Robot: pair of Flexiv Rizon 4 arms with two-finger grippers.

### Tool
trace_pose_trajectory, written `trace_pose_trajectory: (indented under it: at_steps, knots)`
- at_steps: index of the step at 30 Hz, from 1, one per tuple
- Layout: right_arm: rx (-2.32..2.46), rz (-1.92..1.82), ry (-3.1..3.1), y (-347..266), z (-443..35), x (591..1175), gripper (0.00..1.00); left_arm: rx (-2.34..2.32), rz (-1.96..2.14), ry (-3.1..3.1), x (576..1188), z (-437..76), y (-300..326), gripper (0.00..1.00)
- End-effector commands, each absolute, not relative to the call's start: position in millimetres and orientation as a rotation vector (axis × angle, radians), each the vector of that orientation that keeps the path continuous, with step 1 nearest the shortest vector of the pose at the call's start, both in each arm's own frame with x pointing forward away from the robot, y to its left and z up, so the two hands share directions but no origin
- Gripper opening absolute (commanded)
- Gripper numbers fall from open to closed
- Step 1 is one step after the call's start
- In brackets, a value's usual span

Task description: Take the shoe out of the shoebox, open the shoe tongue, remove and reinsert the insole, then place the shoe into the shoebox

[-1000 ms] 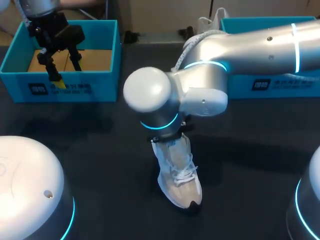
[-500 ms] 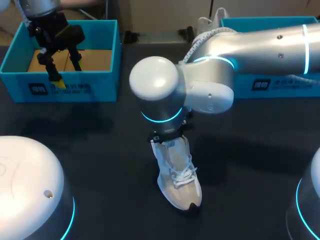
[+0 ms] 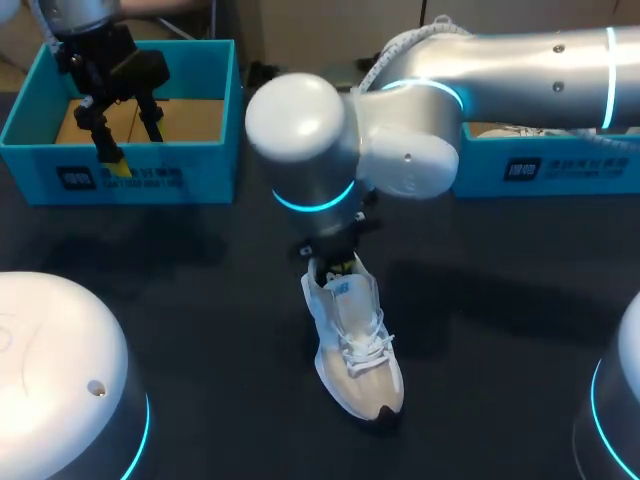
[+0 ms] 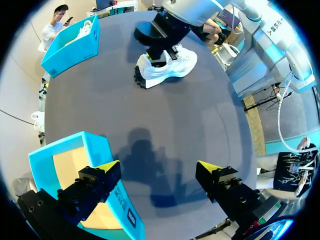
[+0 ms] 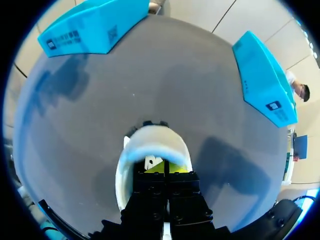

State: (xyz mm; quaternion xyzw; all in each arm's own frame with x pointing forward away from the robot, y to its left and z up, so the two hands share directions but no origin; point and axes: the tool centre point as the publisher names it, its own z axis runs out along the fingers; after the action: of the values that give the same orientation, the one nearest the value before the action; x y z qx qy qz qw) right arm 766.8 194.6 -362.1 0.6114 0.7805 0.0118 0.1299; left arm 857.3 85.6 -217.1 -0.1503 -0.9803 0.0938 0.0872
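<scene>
Our right gripper (image 5: pixel 167 169) is inside the heel opening of the white lace-up sneaker (image 3: pixel 358 345), fingers pressed together; we can't tell if they pinch anything. The sneaker stands on the dark table (image 3: pixel 500 300). Our left gripper (image 4: pixel 157 170) hangs spread wide and empty over the teal open shoebox (image 3: pixel 215 100).

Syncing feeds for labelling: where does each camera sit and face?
Head view: above and behind, looking down on the table and shoe; left arm and right arm show.
Left wrist view: on the left wrist, looking across to the shoe; its open left hand shows.
Right wrist view: on the right wrist, facing down into the shoe; its right hand shows.
All three share the shoe.
</scene>
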Motion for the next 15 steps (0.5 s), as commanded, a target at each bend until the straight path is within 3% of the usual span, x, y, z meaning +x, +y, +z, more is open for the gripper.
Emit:
trace_pose_trajectory:
  at_steps: [1, 15]
  knots:
    - [1.789, 0.041, 2.301, 195, -355, 766, 0.0, -0.448, 0.277, -2.921, 857, -217, 86, 1.0]
    - [1.825, 0.07, 2.311, 203, -330, 731, 0.0, -0.448, 0.277, -2.921, 857, -217, 86, 1.0]
